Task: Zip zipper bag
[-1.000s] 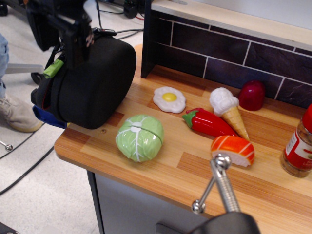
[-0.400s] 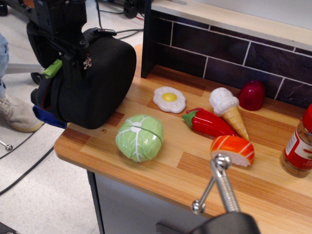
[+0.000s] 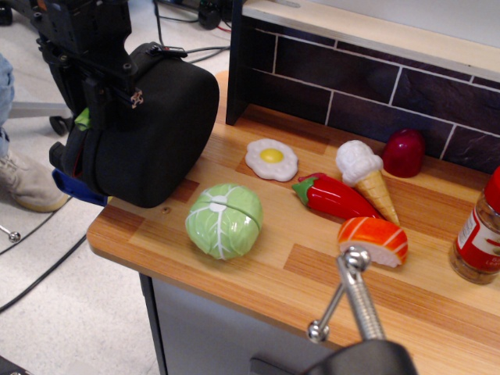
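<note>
Zipper bag (image 3: 152,133) stands on edge at the bench's (image 3: 266,269) left corner, its blue trim hanging past the edge over the floor. Your end effector (image 3: 105,78) sits against the bag's upper left edge, where the zipper line runs; fingers are hidden, so you cannot tell whether it grips a pull. Bag body lies right of and below it. Open room is left and above; cabbage (image 3: 224,220) sits near on the right.

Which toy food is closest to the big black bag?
The green cabbage, sitting just right of the zipper bag. The fried egg is farther away.
</note>
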